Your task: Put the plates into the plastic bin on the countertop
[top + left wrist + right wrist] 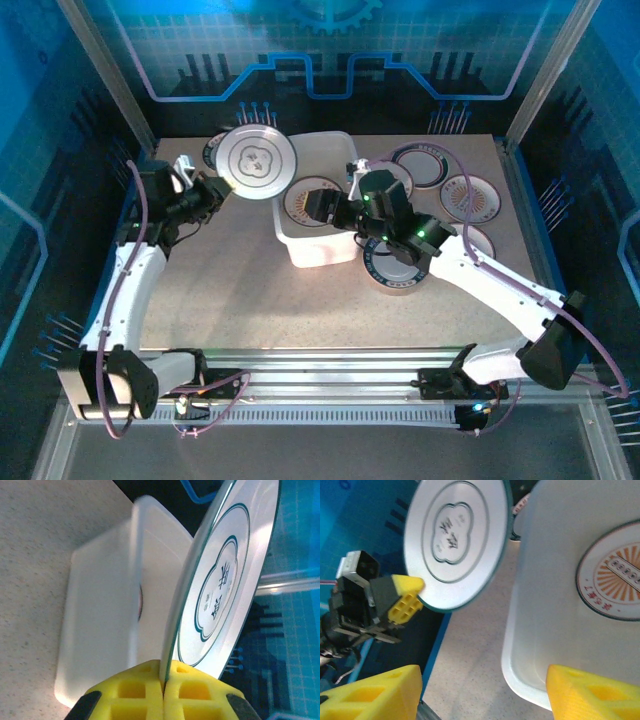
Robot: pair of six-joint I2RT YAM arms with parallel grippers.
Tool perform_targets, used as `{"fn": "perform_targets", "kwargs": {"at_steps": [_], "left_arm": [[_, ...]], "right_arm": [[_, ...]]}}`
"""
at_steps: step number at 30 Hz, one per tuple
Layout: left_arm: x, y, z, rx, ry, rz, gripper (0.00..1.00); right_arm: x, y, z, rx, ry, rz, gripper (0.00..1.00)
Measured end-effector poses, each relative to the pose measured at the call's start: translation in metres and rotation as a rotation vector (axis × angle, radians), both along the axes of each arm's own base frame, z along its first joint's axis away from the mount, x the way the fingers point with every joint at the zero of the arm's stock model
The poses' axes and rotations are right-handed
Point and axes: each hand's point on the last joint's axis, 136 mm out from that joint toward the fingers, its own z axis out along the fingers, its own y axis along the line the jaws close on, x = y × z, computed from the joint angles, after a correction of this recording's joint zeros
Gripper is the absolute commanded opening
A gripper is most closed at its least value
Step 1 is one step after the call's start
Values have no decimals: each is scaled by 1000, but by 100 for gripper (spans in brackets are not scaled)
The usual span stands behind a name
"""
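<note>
White stack of plates (pixel 395 270) sits nearest us, just right of the plastic bin (pixel 315 245), partly under the right forearm; the bin stands mid-countertop (pixel 230 290). One orange-centred plate (pixel 617 575) lies flat on the bin floor. Our right gripper (pixel 322 205) hangs over the bin, jaws wide, nothing between them.

Further back, our left gripper (pixel 162 680) is clamped on the rim of a green-rimmed plate (pixel 257 163). That plate is raised and steeply tilted near the bin's far-left corner; we can't tell whether it has crossed the rolled rim. Four loose plates (pixel 470 197) lie flat right of the bin; one more (pixel 213 150) peeks out at the far left, behind the raised plate.

Our read: the step in hand is the left arm's handover to the right above the bin; at least one plate is in, most are still outside.

Next move, as we see it:
- Keep the right gripper open above the bin, ready to take the plate from the left.
- Bring the left plate to the right gripper's open jaws and hand it over.
- Open the left only once the right has closed on the plate; an edge grip on glazed ware could slip or clip the rim.
</note>
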Motion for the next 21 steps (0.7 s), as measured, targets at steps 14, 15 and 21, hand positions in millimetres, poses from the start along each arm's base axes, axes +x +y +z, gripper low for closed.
{"fn": "perform_targets", "kwargs": {"at_steps": [14,15,21], "left_arm": [[-11,-44,17,-29,-45,-95,0],[-11,-44,17,-29,-45,-94,0],[-11,-45,17,-27,-45,-92,0]], "right_arm": [[14,21,3,123,24,-2,55],[14,21,2,125,29,-4,55],[17,17,-15,133,67,-47,49]]}}
